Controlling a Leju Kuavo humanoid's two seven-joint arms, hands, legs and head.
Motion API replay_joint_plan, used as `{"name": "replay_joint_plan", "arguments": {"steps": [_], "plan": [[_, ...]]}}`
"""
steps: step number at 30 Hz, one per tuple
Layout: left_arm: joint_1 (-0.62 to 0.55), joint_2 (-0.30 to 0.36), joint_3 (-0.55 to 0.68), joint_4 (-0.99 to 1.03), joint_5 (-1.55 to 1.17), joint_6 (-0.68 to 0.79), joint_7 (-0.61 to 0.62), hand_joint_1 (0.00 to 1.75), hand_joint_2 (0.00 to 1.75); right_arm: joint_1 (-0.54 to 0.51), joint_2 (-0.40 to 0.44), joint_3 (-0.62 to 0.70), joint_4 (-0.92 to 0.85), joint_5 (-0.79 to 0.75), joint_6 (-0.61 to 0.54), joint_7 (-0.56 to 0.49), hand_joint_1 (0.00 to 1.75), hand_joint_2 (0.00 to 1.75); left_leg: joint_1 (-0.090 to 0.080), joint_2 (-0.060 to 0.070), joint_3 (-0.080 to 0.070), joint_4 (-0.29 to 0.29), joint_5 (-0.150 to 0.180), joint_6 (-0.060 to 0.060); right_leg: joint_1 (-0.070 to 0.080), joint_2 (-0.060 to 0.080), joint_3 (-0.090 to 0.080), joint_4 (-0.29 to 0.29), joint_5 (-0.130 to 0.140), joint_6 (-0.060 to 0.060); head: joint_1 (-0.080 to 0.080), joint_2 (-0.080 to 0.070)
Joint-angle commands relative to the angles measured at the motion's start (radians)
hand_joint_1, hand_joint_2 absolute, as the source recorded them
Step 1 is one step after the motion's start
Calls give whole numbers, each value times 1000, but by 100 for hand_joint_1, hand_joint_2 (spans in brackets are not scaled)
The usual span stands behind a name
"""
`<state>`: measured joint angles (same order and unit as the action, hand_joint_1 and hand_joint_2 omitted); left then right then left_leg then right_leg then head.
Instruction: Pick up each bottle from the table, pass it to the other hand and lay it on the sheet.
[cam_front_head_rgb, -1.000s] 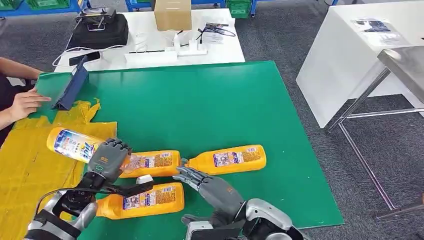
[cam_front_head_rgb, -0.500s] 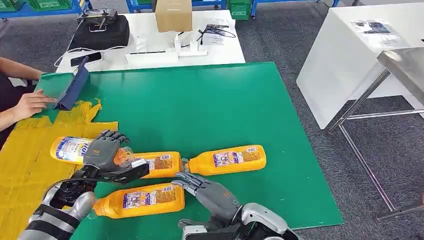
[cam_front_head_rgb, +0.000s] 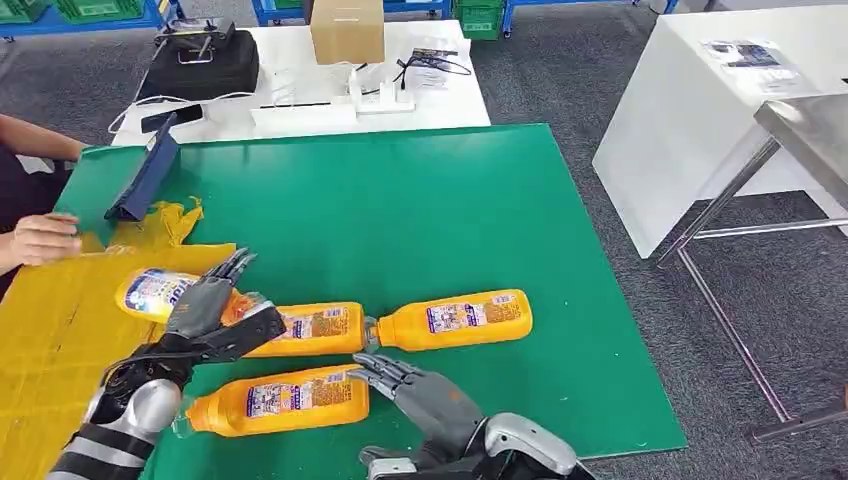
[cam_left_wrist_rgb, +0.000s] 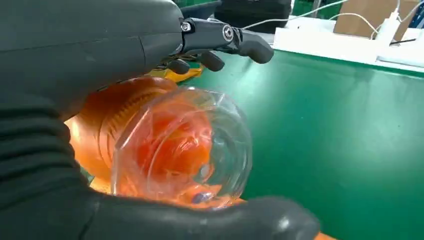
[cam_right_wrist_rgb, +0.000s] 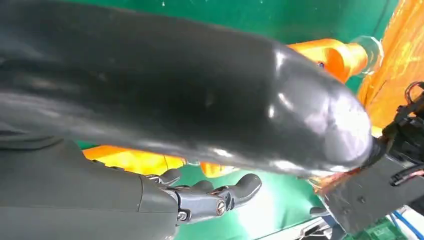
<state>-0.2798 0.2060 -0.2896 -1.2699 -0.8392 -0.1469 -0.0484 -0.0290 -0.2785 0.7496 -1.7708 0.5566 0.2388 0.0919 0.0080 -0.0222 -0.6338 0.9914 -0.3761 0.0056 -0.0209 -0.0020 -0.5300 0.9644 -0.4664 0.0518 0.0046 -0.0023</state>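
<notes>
Resting on the yellow sheet (cam_front_head_rgb: 50, 340), a bottle (cam_front_head_rgb: 155, 291) under the left robot hand (cam_front_head_rgb: 205, 305).

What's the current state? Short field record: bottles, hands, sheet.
bottle in transfer: lying at the yellow sheet's edge, under the left hand
left hand: fingers extended over that bottle; grip unclear
right hand: open, by the near bottle
bottles on green table: three, lying flat
person: hand on the sheet's far edge
</notes>
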Motion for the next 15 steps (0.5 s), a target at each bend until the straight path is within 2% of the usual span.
{"name": "replay_joint_plan", "arguments": {"steps": [1,9,12,15], "plan": [[25,-28,31,12,6,-16,2,0,0,-8,-8,-3,40,1,10,-5,0,0,0,3,2,0,-1,0,1,1,2,-1,0,-2,0,0],[48,-22,51,-17,52,-20,11,0,0,-6,-18,-4,37,0,14,-8,0,0,1,4,1,0,-1,0,1,2,1,0,0,-3,0,0],[87,-42,110,-59,167,-40,-7,0,0,4,-36,-5,29,0,15,-13,0,0,0,4,2,0,-1,0,1,2,3,-1,0,-2,0,0],[105,-34,124,-93,194,-45,-7,0,0,11,-46,-10,25,-1,12,-15,0,0,0,4,2,0,-2,0,1,2,3,-1,0,-2,0,0]]}}
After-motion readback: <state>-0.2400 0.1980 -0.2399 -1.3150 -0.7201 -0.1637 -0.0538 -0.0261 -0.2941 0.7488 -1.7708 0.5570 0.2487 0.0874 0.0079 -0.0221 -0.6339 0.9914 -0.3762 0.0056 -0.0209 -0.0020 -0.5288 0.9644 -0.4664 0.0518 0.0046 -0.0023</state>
